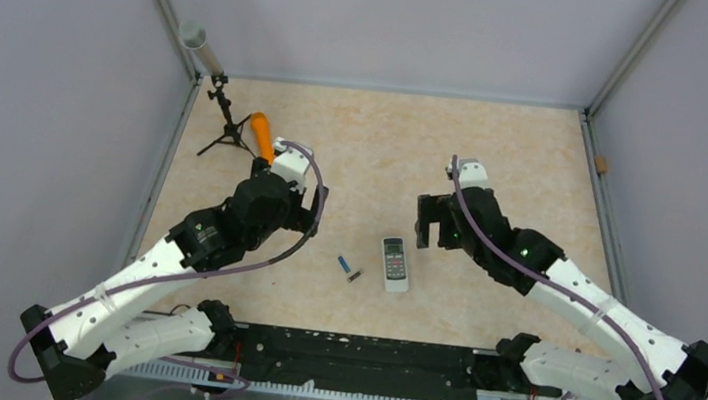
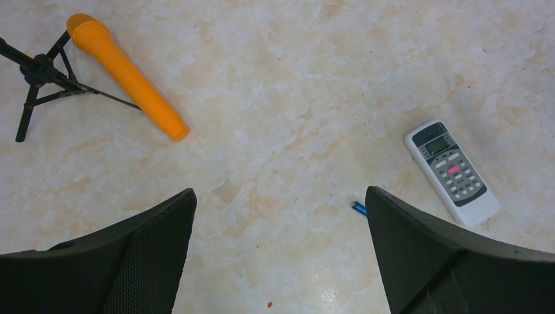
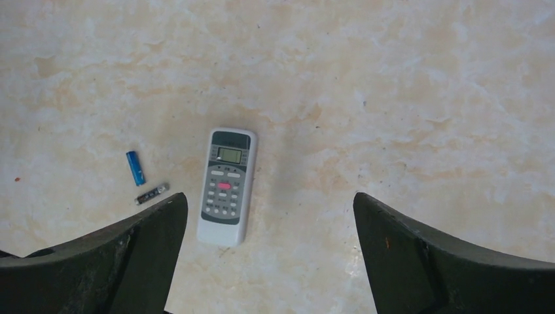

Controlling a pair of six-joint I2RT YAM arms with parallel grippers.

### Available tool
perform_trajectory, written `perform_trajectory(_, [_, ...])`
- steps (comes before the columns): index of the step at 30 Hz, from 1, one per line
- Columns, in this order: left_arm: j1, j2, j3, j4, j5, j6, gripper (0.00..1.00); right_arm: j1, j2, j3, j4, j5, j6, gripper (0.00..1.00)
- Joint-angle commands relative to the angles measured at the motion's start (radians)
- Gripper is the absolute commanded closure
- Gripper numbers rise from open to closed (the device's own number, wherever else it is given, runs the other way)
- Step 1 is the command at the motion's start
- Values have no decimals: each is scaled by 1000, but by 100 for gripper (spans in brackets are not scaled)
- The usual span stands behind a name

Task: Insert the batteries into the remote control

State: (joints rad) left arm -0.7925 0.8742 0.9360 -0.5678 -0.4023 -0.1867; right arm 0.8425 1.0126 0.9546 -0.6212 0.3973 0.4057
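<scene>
Remote control (image 3: 226,186) lies face-up (back hidden), batteries (image 3: 135,167) beside it; left gripper (image 2: 280,191) and right gripper (image 3: 269,194) gape empty; likely flip first.

Beige marbled table (image 1: 496,156) with five loose things lying on it.

A white remote control (image 1: 395,264) lay face up near the middle of the near half, its screen end toward the far edge. To its left lay a blue battery (image 1: 345,262). A dark battery (image 1: 355,277) lay just beside that one and closer to the remote, and neither touched the handset. Well apart, by the far left corner, a small black tripod (image 1: 227,130) stood on its legs. An orange cylinder (image 1: 262,135) lay against them, though actual contact could not be told.
</scene>
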Motion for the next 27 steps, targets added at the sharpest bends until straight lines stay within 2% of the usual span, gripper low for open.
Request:
perform_trajectory(1, [4,-11,6,32,-10,9,1,3,38,-27,62,-99,40,5])
perform_trajectory(5, [3,-13,12,9,-26,4,1,3,73,-64,107,-172,73,8])
perform_trajectory(14, [3,-23,53,-57,-10,-24,1,20,150,-82,129,-190,116,11])
perform_trajectory(27, [3,-123,-34,-13,-5,-7,1,48,333,-97,203,-211,159,12])
